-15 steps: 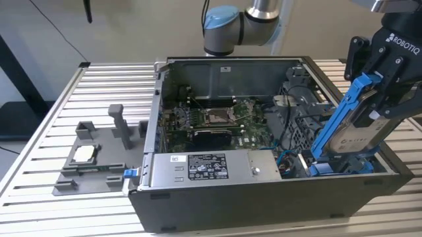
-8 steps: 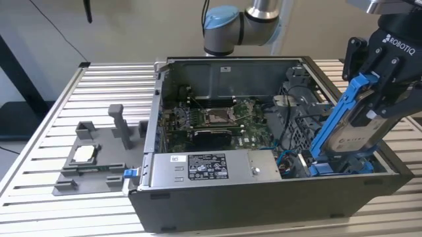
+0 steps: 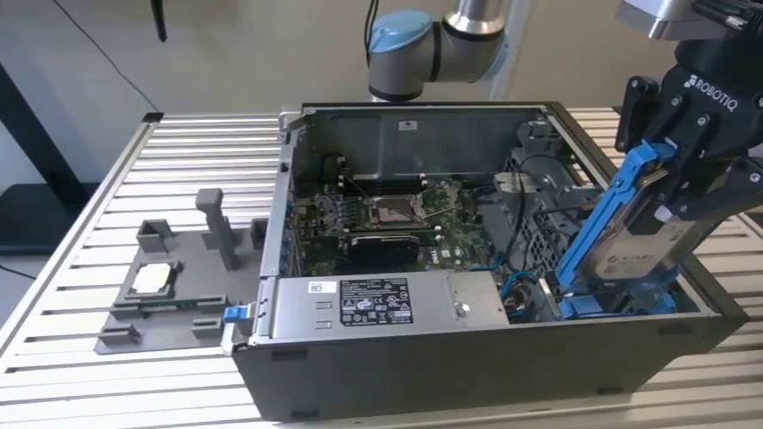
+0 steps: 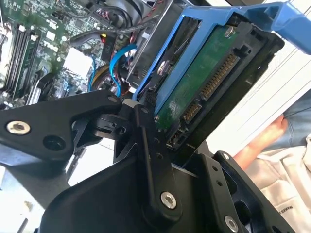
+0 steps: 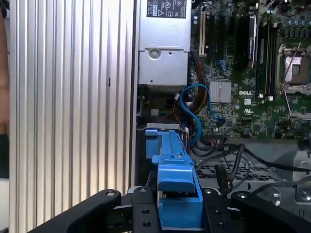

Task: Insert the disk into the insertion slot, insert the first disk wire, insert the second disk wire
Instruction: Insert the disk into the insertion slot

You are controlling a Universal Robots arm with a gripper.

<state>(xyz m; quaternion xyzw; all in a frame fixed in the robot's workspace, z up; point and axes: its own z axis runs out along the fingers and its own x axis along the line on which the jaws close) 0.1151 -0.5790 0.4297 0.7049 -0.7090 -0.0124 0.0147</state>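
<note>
My gripper (image 3: 674,192) is shut on the disk (image 3: 653,241), a silver-grey drive in a bright blue carrier frame (image 3: 608,210). The disk hangs tilted over the case's corner at the exterior view's right. Its lower end reaches down into the insertion slot (image 3: 620,302), a bay with blue fittings beside the dark perforated cage (image 3: 542,214). In the second wrist view the disk's green circuit side and connectors (image 4: 204,92) face the camera between the black fingers (image 4: 150,160). The first wrist view looks along the blue carrier (image 5: 172,165) towards the bay. Blue cables (image 5: 194,109) curl loose next to it.
The open computer case (image 3: 477,375) lies on a slatted metal table (image 3: 191,161). Inside are the motherboard (image 3: 381,214) and a grey power-supply box (image 3: 370,304). A grey fixture with upright posts (image 3: 179,286) stands at the exterior view's left. A person's hand (image 4: 262,141) is near the case.
</note>
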